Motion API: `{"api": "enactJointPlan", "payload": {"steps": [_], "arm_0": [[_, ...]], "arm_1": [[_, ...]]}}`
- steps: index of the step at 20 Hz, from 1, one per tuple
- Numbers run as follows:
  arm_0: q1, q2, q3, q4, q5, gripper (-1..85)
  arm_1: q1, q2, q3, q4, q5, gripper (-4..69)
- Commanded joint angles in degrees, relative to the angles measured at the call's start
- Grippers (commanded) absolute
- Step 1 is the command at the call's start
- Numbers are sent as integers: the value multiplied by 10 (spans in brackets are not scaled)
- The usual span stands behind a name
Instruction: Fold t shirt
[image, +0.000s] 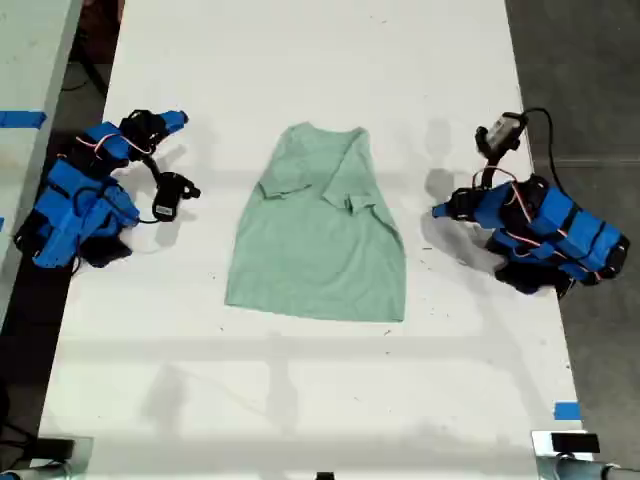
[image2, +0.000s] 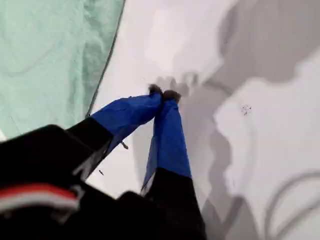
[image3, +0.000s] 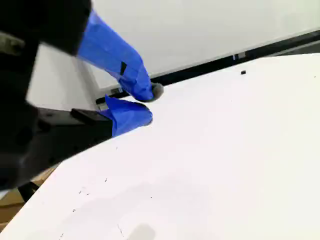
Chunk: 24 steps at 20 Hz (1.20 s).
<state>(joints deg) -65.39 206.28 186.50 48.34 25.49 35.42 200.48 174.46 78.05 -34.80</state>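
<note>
The pale mint-green t shirt (image: 315, 230) lies flat on the white table (image: 300, 380), collar toward the far edge, both sleeves folded in over the chest. At the exterior view's right, my first gripper (image: 438, 211) rests low beside the shirt's edge with its blue fingers shut on nothing. In the first wrist view its tips (image2: 162, 93) touch above bare table, a short way from the t shirt's side edge. My second gripper (image: 182, 119), at the exterior view's left, sits apart from the shirt. Its jaws (image3: 150, 104) are drawn together and hold nothing.
Both blue arms are folded back near the table's side edges. A blue tape mark (image: 566, 410) sits near the front corner at the exterior view's right. Another pale table with blue tape (image: 20, 119) stands at the exterior view's left. Dark floor (image: 580, 80) borders the exterior view's right.
</note>
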Motion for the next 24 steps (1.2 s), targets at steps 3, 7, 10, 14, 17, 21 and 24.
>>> {"api": "enactJointPlan", "payload": {"steps": [3, 7, 10, 14, 17, 21, 24], "arm_0": [[-6, 4, 25, -1, -3, 23], [-7, 4, 25, -1, -3, 23], [-6, 4, 25, -1, -3, 23], [-4, 4, 25, 0, -3, 23], [-5, 4, 25, 0, -2, 23], [-5, 4, 25, 0, -2, 23], [-5, 4, 25, 0, -2, 24]], "arm_1": [[-277, -371, -328, -130, 65, -7], [-335, -432, -331, -177, 104, -7], [-380, -551, -373, -204, 151, 102], [-386, -708, -452, -147, 230, 255], [-365, -762, -432, -151, 301, 255], [-333, -780, -376, -221, 319, 242], [-315, -806, -352, -279, 318, 262]]}}
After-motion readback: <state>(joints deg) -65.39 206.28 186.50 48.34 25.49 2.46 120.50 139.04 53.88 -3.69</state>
